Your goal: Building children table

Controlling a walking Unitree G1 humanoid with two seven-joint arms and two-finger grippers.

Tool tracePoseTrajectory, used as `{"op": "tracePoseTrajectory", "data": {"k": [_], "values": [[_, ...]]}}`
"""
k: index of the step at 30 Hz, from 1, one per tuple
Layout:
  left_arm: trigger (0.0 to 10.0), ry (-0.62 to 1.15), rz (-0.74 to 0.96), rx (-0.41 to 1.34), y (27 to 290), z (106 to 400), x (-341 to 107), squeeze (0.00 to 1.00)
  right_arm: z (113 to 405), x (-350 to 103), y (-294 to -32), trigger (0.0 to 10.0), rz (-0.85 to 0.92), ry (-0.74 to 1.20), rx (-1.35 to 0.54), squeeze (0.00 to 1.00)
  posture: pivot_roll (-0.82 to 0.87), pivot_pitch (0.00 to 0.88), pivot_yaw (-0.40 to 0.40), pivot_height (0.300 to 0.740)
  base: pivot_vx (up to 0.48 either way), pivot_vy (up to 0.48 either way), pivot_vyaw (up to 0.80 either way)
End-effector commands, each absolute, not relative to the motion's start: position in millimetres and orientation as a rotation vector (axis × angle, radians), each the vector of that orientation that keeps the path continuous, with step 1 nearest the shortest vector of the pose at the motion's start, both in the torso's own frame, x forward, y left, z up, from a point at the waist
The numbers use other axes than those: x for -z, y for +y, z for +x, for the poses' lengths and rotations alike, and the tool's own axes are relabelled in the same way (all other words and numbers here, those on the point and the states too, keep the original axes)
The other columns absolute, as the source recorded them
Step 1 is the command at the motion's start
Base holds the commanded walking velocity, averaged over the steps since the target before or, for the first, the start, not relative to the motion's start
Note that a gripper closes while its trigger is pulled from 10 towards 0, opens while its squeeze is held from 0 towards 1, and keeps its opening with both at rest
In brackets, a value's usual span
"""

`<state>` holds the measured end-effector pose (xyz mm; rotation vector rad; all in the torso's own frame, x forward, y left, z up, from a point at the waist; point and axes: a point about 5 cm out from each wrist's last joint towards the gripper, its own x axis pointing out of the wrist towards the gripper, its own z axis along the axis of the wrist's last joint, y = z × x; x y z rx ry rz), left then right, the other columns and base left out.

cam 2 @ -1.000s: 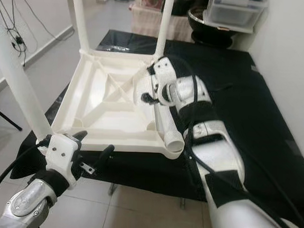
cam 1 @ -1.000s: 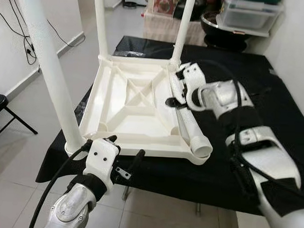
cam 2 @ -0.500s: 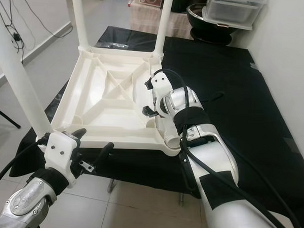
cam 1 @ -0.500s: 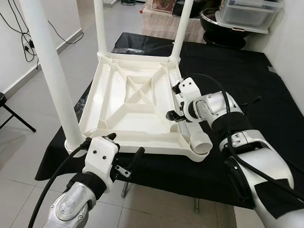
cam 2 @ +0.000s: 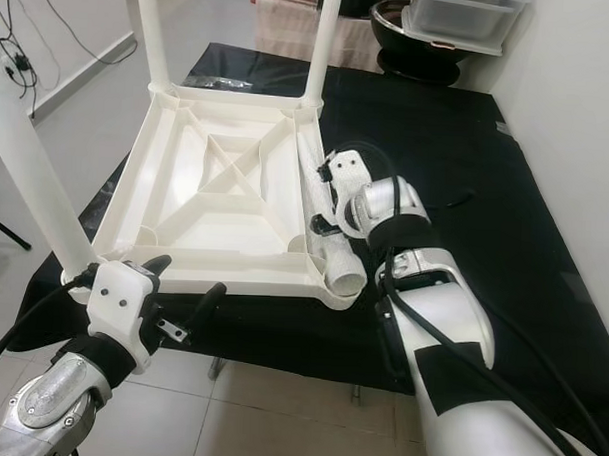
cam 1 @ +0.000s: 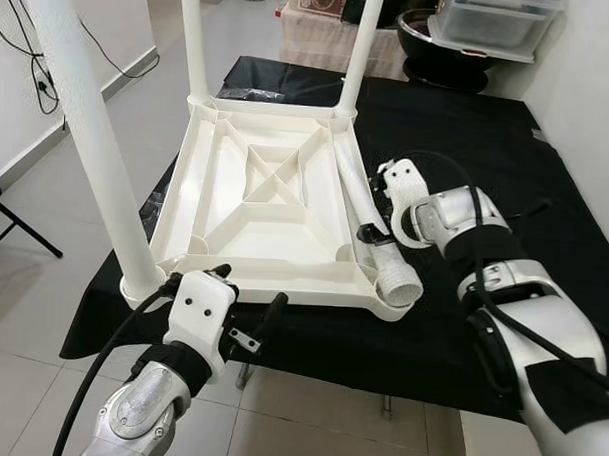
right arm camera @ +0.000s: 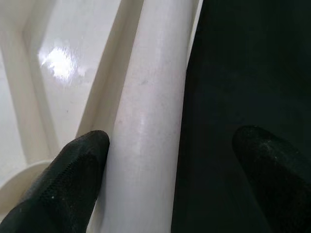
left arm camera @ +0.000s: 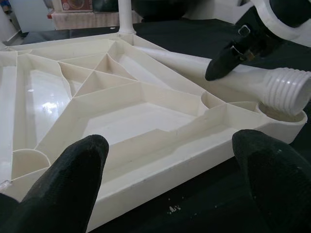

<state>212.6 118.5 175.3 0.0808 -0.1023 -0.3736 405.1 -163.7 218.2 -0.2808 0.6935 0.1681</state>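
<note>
The white plastic tabletop lies upside down on the black-draped surface with three legs already standing up from its corners, and the fourth leg lies loose along the tabletop's right rim, threaded end toward the robot. The right gripper hovers over that leg with its fingers spread, one finger against the tube and the other out over the cloth. To my eye it should centre itself over the tube before closing, since the smooth, glossy round plastic looks likely to roll or slip. The empty round socket at the near right corner waits for the ribbed end. The left gripper waits at the tabletop's near edge, fingers apart, gripping nothing; it could steady the ribbed, webbed underside.
</note>
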Motion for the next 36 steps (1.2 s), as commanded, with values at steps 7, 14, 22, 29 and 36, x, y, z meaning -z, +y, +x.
{"op": "tracePoseTrajectory", "data": {"k": [7, 14, 22, 29, 36], "values": [[10.0, -0.099, 0.067, 0.38, 114.3, 209.9, -175.6, 0.0, 402.0, -203.0, -173.9, 10.0, -0.418, 0.749, -0.123, 0.0, -0.03, 0.12, -0.127, 0.74, 0.0, 0.0, 0.0], [10.0, -0.1, 0.065, 0.38, 113.8, 209.7, -176.0, 0.0, 400.6, -198.6, -176.7, 6.9, -0.467, 0.772, -0.124, 0.0, -0.03, 0.123, -0.129, 0.74, 0.0, 0.0, 0.0], [10.0, -0.102, 0.062, 0.376, 113.6, 210.2, -176.8, 0.0, 398.8, -194.2, -178.4, 0.0, -0.499, 0.797, -0.143, 0.0, -0.03, 0.125, -0.13, 0.74, 0.0, 0.0, 0.0], [10.0, -0.102, 0.064, 0.375, 113.9, 210.9, -176.9, 0.0, 399.9, -198.0, -180.9, 0.0, -0.469, 0.776, -0.133, 0.0, -0.03, 0.121, -0.127, 0.74, 0.0, 0.0, 0.0], [10.0, -0.102, 0.07, 0.376, 115.0, 212.0, -176.7, 0.0, 402.8, -208.5, -186.8, 0.0, -0.315, 0.707, -0.102, 0.0, -0.03, 0.114, -0.119, 0.74, 0.0, 0.0, 0.0]]}}
